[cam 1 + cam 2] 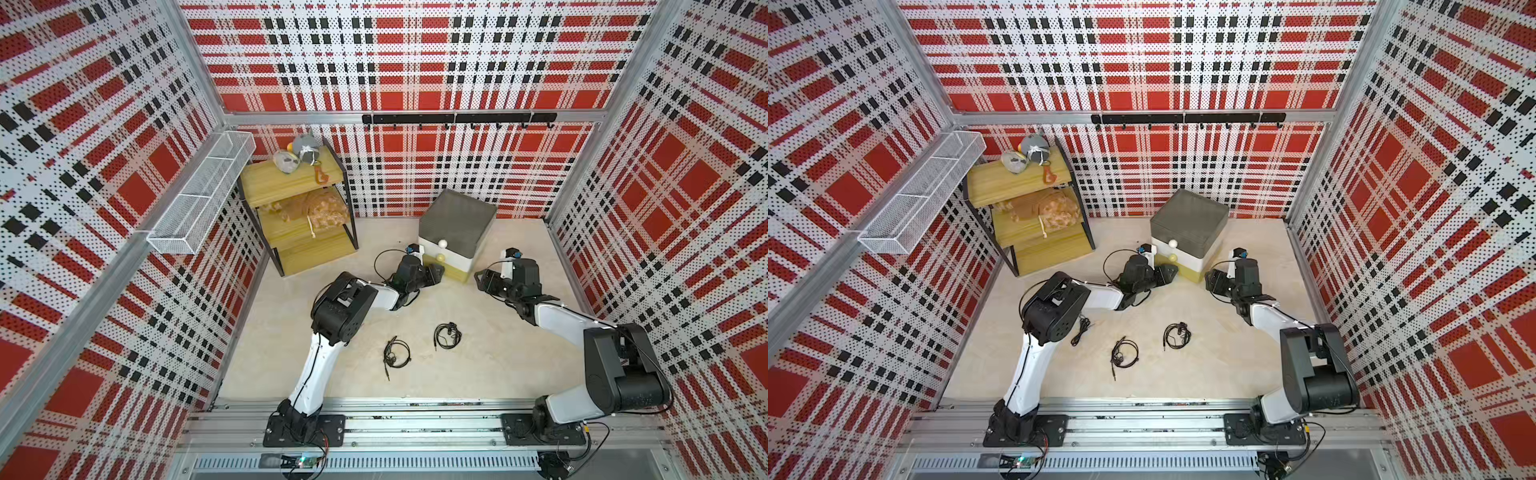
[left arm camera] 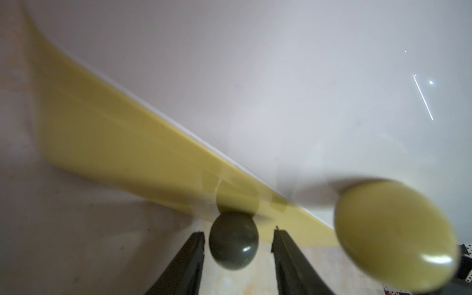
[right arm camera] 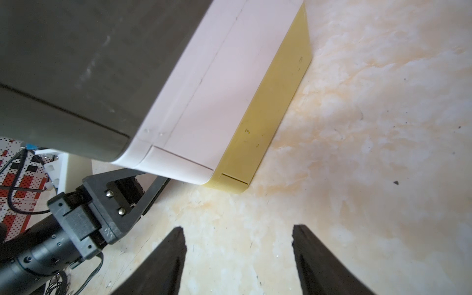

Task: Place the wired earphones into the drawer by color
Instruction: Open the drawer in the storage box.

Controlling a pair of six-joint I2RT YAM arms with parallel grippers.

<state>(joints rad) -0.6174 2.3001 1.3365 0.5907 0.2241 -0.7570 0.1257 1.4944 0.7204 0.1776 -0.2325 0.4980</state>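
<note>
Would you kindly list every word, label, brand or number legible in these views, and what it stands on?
No legible text in any view.
Embossed marks on the black bracket: too small to read.
Dark marks on the yellow tier of the drawer: too blurred to read.

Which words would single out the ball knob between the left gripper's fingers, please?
Find the plastic cabinet of three stacked drawers near the back wall. Its mustard yellow bottom drawer carries a dark grey-green ball knob; the yellow knob and white knob sit higher.
</note>
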